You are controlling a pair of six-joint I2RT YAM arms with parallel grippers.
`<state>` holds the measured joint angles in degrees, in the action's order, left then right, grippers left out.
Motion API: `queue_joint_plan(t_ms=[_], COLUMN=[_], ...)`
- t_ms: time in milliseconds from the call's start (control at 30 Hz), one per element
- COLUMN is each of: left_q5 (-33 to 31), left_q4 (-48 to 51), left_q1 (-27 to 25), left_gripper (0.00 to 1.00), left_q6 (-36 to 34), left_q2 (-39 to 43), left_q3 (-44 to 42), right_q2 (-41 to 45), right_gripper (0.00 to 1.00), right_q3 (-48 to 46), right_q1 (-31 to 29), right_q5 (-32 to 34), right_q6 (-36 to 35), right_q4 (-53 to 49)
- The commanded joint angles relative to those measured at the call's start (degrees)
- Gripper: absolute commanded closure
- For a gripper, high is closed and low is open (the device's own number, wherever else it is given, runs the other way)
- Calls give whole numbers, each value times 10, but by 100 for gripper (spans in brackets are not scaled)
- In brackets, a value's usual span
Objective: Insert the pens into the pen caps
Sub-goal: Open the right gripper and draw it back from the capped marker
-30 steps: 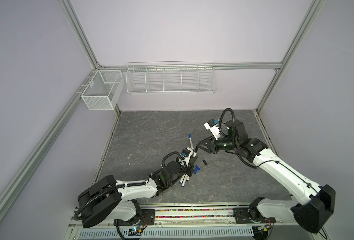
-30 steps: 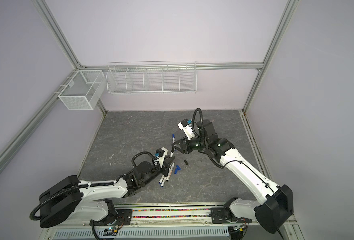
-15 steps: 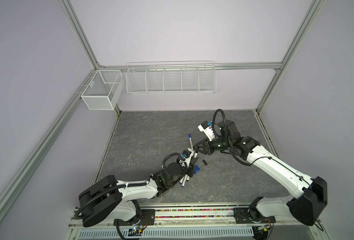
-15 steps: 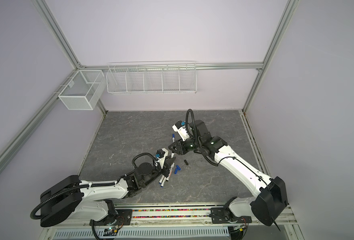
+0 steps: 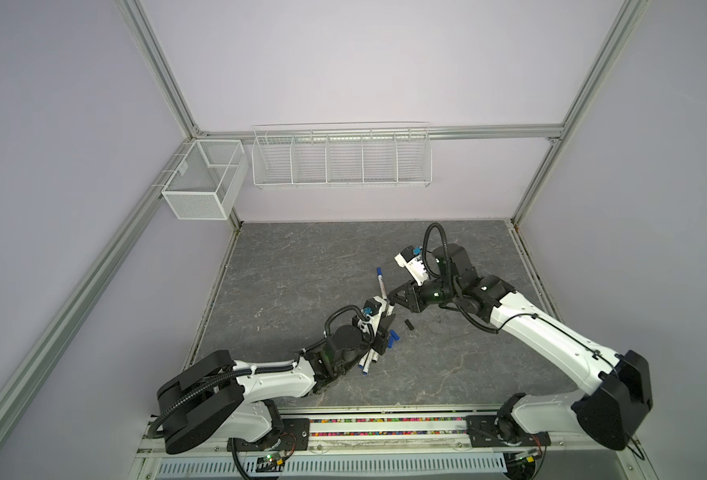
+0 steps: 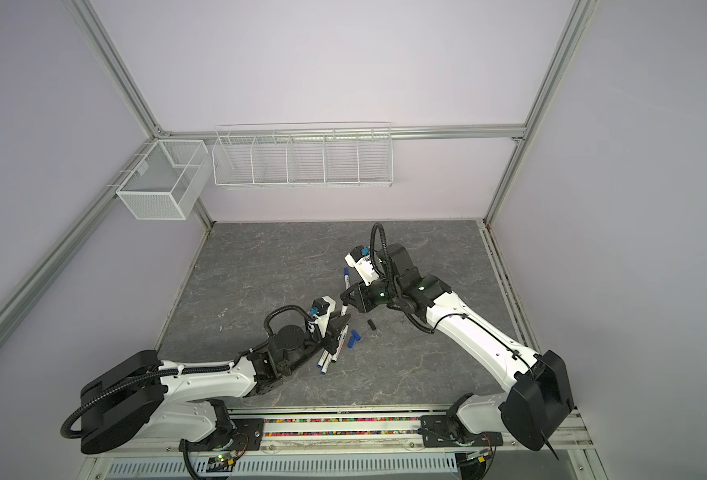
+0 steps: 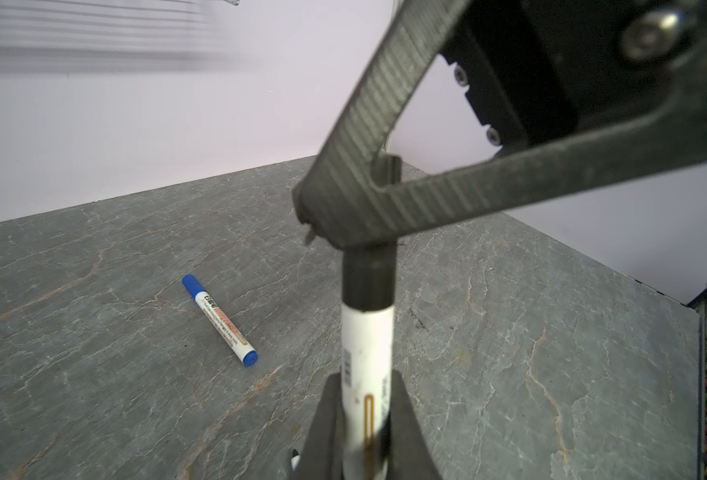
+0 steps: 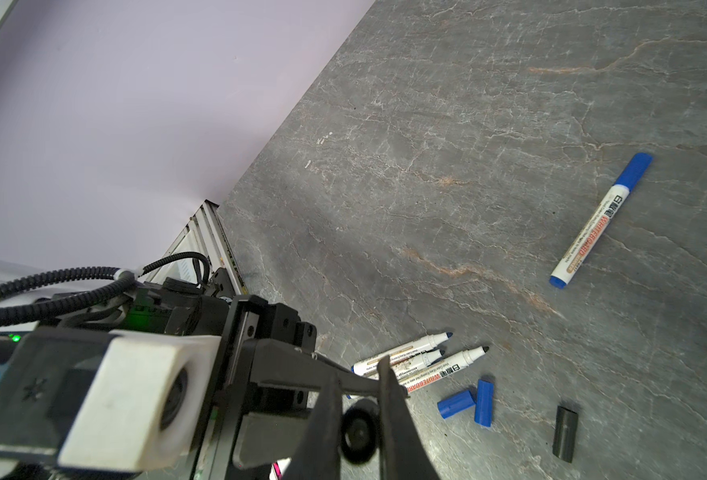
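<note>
My left gripper [image 7: 366, 386] is shut on a white pen [image 7: 366, 353] that points up and away from it. A black pen cap [image 7: 369, 282] sits over the pen's tip. My right gripper [image 8: 358, 370] is shut on that black cap [image 8: 358, 432], which the right wrist view shows end-on. In both top views the two grippers [image 5: 386, 322] [image 5: 394, 297] meet near the middle of the mat. Three uncapped pens [image 8: 420, 361] lie side by side on the mat, with two blue caps [image 8: 455, 404] and a loose black cap [image 8: 565, 434] beside them.
A pen with a blue cap on it [image 5: 380, 282] [image 6: 346, 279] lies alone on the grey mat [image 5: 301, 266] behind the grippers. One white wire basket hangs on the back wall and one on the left wall. The metal rail [image 5: 385, 419] runs along the front edge.
My right gripper has moved left to the tip of the pen held by my left gripper and has closed its jaws there. The left arm has barely moved.
</note>
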<state>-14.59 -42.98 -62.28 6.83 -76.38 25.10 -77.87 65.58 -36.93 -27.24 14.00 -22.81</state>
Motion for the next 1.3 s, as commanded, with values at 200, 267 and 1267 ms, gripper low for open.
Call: queue_joint_plan(t_ms=[200, 267, 1267], left_q5=[76, 101, 87], left_q4=[-142, -165, -100], left_q1=[76, 106, 164], left_gripper=[100, 100, 100], left_q6=[79, 95, 52], left_q2=[38, 46, 24], left_q3=[32, 40, 127], right_q2=[-85, -110, -190], right_gripper=[93, 93, 93], right_q3=[-18, -14, 22], right_q1=[1, -1, -60], right_q5=[-185, -205, -45], right_q6=[-12, -20, -77], right_q4=[-33, -58, -207])
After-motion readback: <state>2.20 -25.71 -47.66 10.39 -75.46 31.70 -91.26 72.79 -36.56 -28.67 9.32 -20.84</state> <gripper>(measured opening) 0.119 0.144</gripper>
